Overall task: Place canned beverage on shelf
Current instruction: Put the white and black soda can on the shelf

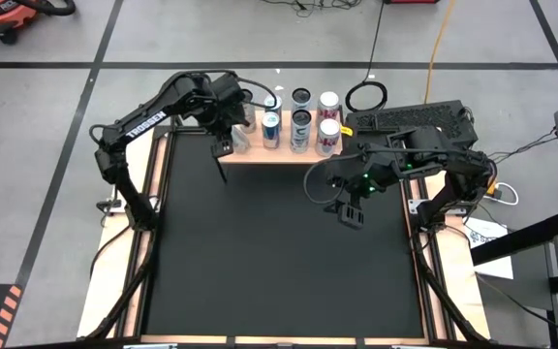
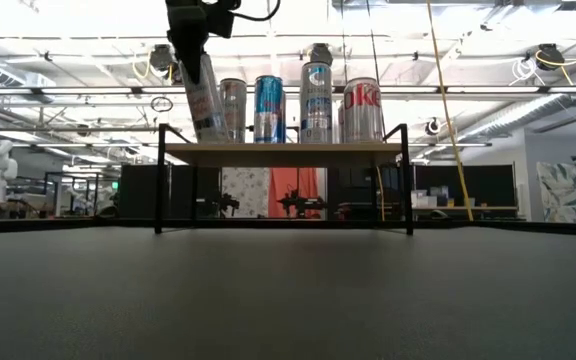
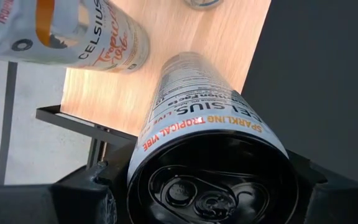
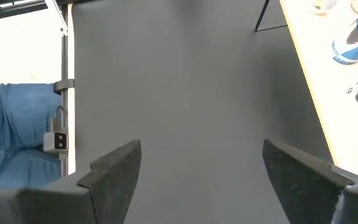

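A: How many cans do you count, and where is the shelf?

B: The shelf point(image 1: 260, 153) stands at the far edge of the black mat point(image 1: 279, 252). In the high view I count about seven cans point(image 1: 301, 118) standing on it in two rows, plus one more, the Celsius can point(image 3: 207, 149), which is held. The exact number in the back row I cannot tell for sure.

A: Is there free room?

B: Yes. The left end of the board is bare wood, beside the other Celsius can point(image 3: 73, 34) that stands there. The mat in front of the shelf is open.

A: And the grippers?

B: The left gripper point(image 1: 232, 136) is over the shelf's left end. Its jaws are pinching the Celsius can at the top part; in the low view the can hangs tilted, its bottom near the board, but touching or not I cannot tell. The right gripper point(image 4: 197, 180) hovers over the mat near the right end of the shelf, jaws spread wide, holding nothing.
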You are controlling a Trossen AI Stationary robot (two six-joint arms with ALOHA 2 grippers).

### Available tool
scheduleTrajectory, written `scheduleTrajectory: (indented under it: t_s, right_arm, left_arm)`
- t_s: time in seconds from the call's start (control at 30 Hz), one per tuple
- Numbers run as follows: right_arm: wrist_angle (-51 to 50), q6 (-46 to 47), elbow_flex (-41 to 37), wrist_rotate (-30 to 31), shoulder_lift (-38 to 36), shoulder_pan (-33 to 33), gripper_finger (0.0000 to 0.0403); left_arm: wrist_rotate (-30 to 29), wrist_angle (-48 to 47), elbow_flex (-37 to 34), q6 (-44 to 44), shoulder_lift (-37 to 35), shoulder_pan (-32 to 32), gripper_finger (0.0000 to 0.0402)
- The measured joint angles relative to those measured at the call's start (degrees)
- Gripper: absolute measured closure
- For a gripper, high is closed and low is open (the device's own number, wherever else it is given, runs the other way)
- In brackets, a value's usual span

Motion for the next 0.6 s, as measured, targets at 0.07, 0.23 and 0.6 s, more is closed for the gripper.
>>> scheduleTrajectory:
  t_s: [0.07, 0.23, 0.6]
  right_arm:
    - [0.01, -0.58, 0.0, 0.88, 0.0, 0.0, 0.0085]
    - [-0.03, -0.72, 0.0, 4.13, 0.0, -0.02, 0.0085]
    - [-0.11, 0.59, 0.0, 4.0, 0.0, 0.0, 0.0085]
  left_arm:
    - [0.02, 0.0, 0.01, 0.01, 0.0, 0.0, 0.0148]
    - [0.14, 0.0, 0.02, -0.01, 0.0, 0.23, 0.0148]
    - [0.05, -0.02, 0.0, 2.54, 0.02, 0.24, 0.0147]
